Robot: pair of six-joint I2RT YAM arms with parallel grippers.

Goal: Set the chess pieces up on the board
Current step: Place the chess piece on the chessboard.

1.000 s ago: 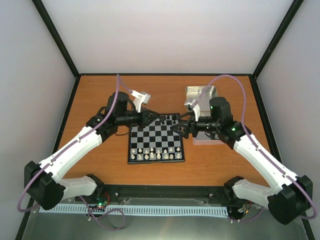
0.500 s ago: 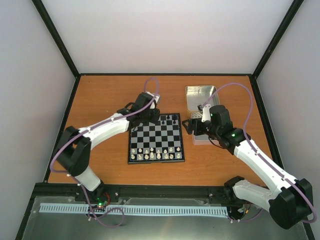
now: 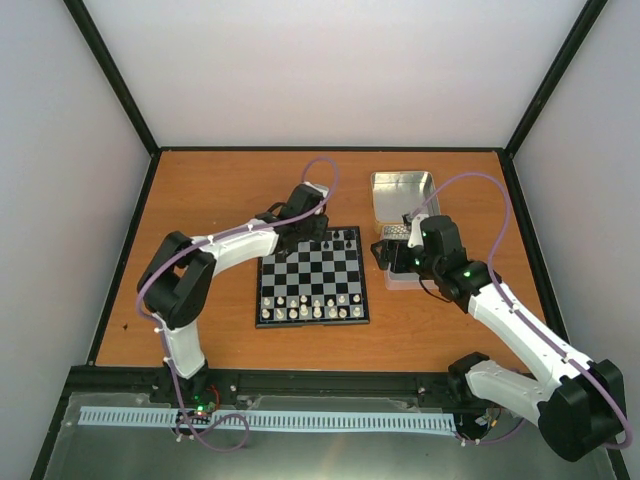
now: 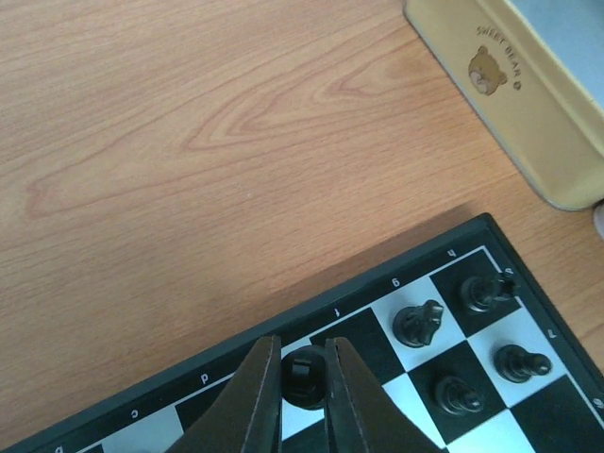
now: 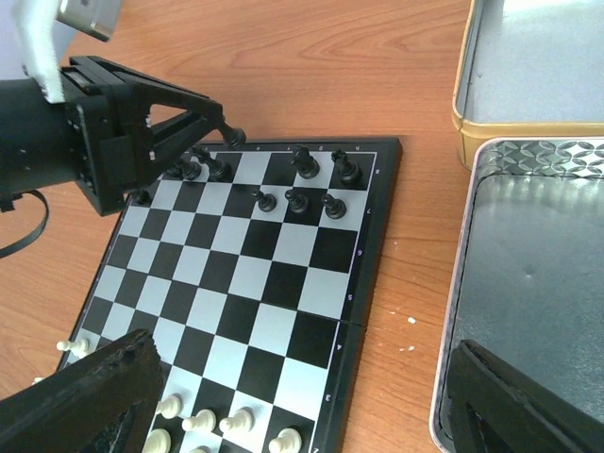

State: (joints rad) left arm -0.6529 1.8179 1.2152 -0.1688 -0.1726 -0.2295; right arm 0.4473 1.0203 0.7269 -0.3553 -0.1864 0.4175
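Pinching a black piece (image 4: 304, 376), left jaws crowd neighbouring pieces (image 4: 417, 324); right jaws gape empty.

I saw the left arm (image 3: 235, 243) stretched far forward, with its elbow bent up near its base. The left gripper (image 4: 302, 349) pointed down, and its two fingers pinched tight on one black chess piece (image 4: 304, 377). The right arm (image 3: 515, 318) reached forward and bent in toward the middle. The right gripper (image 5: 302, 401) hung with its fingers spread wide apart, holding nothing.
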